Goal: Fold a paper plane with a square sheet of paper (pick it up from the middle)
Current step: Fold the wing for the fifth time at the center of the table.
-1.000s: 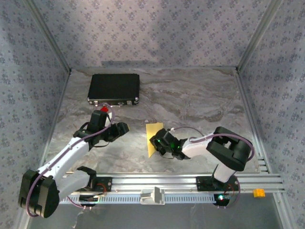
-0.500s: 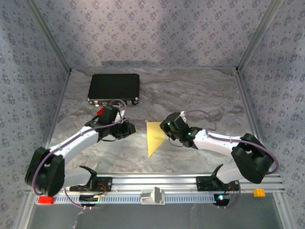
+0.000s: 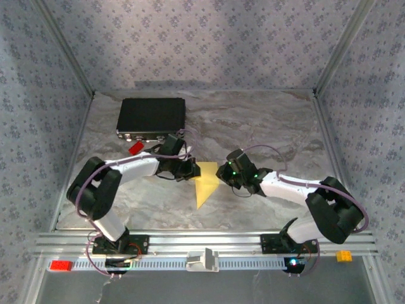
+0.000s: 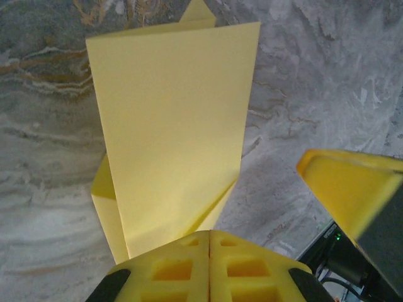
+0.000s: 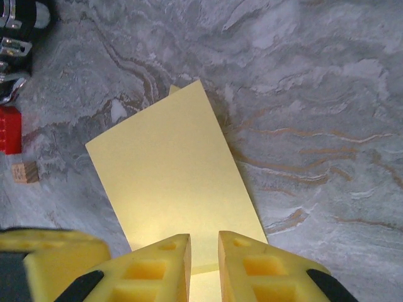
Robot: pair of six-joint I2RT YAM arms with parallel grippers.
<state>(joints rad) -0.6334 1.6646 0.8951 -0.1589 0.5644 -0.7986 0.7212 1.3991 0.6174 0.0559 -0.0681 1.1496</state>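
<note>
The pale-yellow sheet of paper (image 3: 204,190) lies partly folded mid-table, pointed toward the near edge. My left gripper (image 3: 192,170) is at its left upper edge. In the left wrist view its jaws (image 4: 210,234) are pressed together at the base of a raised flap of the sheet of paper (image 4: 176,126), apparently pinching it. My right gripper (image 3: 223,172) is at the paper's right upper corner. Its jaws (image 5: 204,242) stand a narrow gap apart over the edge of the sheet of paper (image 5: 170,182), which shows through the gap.
A black case (image 3: 151,117) sits at the back left, with a small red brick (image 3: 135,148) in front of it. A tan block (image 5: 25,172) lies beside the red brick (image 5: 9,129). On the front rail are another red brick (image 3: 61,265) and an orange block (image 3: 343,256).
My left gripper has swept right and reached the paper's left edge. My right gripper has left the paper's middle for its right upper corner. The paper's outline has stayed pointed.
</note>
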